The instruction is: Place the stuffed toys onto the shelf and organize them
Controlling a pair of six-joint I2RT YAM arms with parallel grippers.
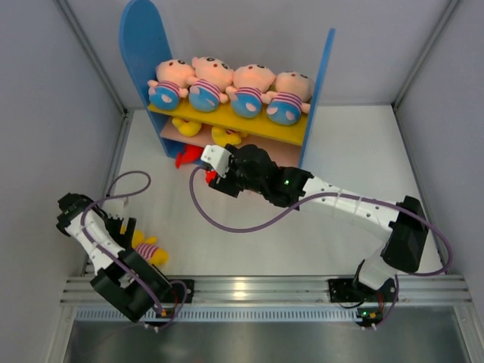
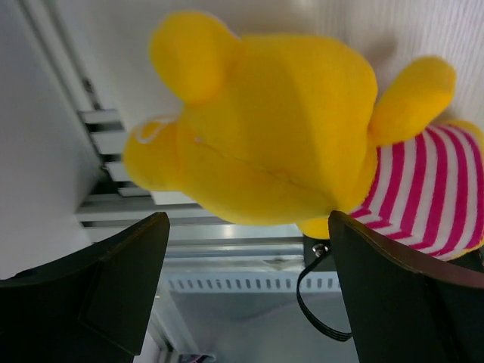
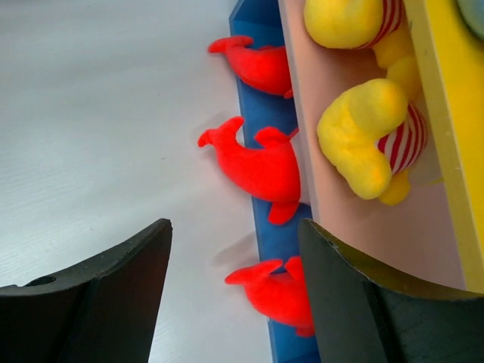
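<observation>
The shelf (image 1: 314,91) stands at the back with blue side panels. Several baby dolls (image 1: 208,83) lie in a row on its yellow upper board (image 1: 287,132). Two yellow striped-shirt animals (image 3: 367,140) lie on the pinkish lower board (image 3: 340,204). Three red sharks (image 3: 261,166) lie along the blue bottom edge. My right gripper (image 3: 234,227) is open and empty, its jaws short of the sharks. My left gripper (image 2: 248,227) is open just short of a yellow striped-shirt animal (image 2: 280,128) lying on the table at the near left (image 1: 149,249).
A grey wall (image 1: 45,136) stands close on the left of the left arm. The aluminium rail (image 1: 257,289) runs along the near edge, right in front of the yellow animal. A purple cable (image 1: 227,219) loops over the table under the right arm.
</observation>
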